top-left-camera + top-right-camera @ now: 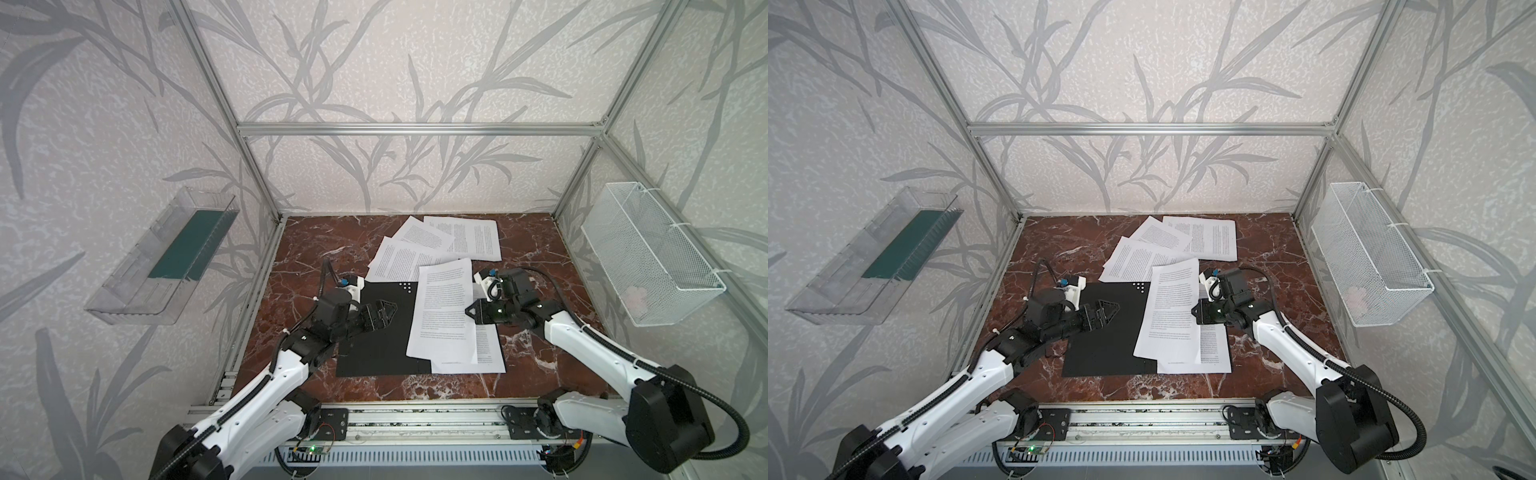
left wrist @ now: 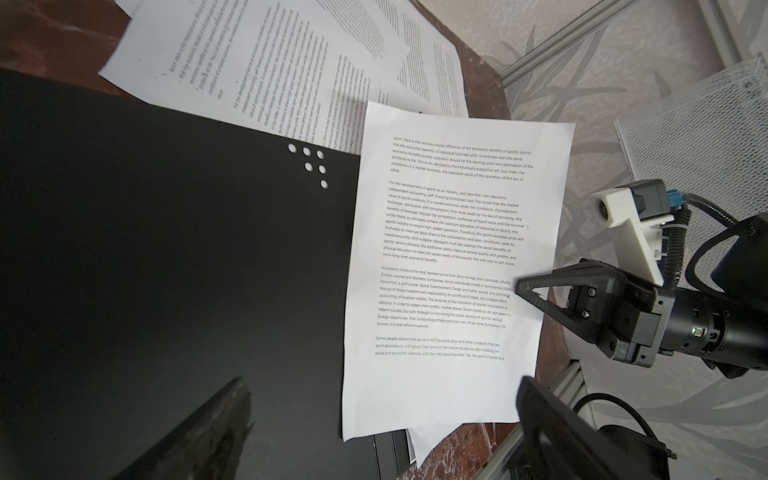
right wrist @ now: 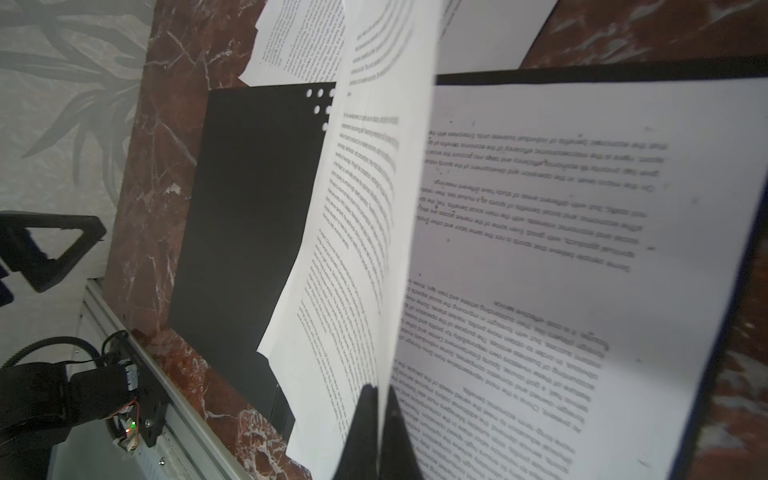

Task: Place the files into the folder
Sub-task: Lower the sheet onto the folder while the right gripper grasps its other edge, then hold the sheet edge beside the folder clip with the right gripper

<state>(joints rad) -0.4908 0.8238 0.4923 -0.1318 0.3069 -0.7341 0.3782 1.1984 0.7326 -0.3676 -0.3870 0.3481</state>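
Arms are white-shelled with black joints and ribbed cables.

I see folder black with white dots, files white with black print, table red-brown marble veined white, walls pale with grey leaves, basket white mesh, tray clear with green base.

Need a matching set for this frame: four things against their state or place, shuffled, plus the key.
Things:
1. left gripper
2. right gripper
3. folder
4. wire basket

States or places:
A. shut on a printed sheet
B. hangs at the scene's right side
C. open, holding nothing
D. lies opened flat on the table

Pairs: 1-C, 2-A, 3-D, 4-B
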